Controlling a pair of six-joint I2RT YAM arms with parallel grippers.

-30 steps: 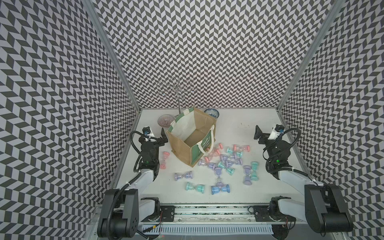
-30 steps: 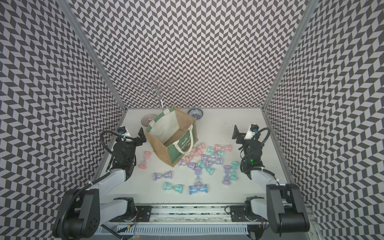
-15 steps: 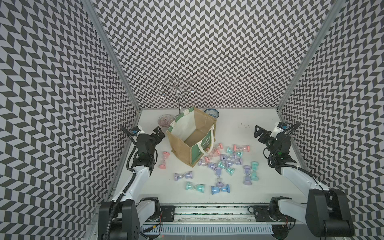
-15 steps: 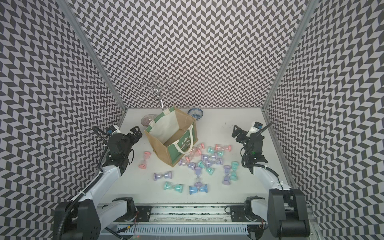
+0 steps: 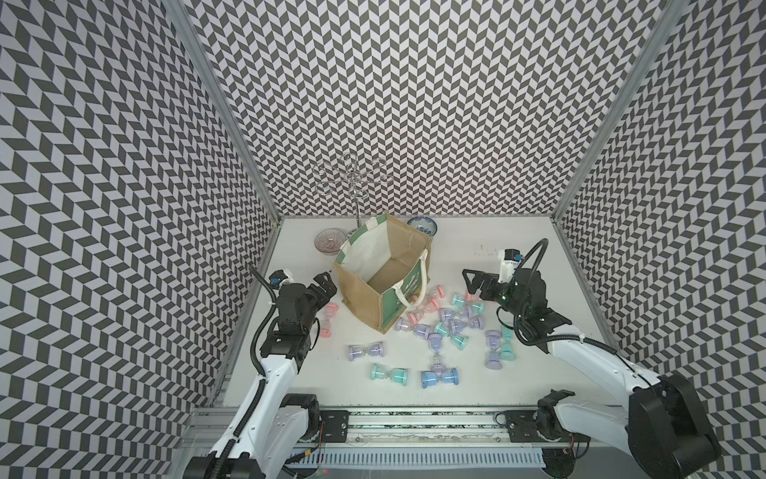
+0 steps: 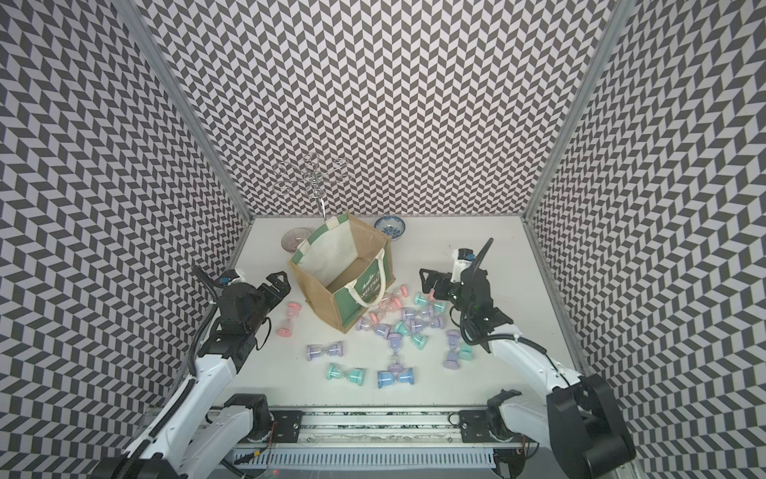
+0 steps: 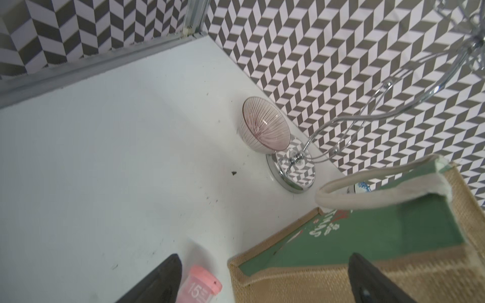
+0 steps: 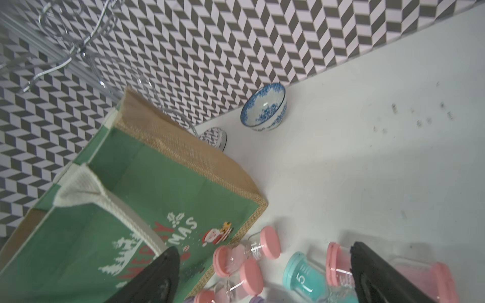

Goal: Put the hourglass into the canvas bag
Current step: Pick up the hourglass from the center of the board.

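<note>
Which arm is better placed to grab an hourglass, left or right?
Probably right: the open right tool hovers by the hourglass pile, a teal hourglass below its fingers. The left tool has one pink hourglass nearby.

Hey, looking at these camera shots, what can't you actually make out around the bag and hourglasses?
- Canvas bag floor: in both top views its near walls hide part, so contents are uncertain.
- Pink hourglass: left wrist view, cut off by the bottom edge.
- Blue bowl: left wrist view, mostly hidden behind the bag's handle.
</note>
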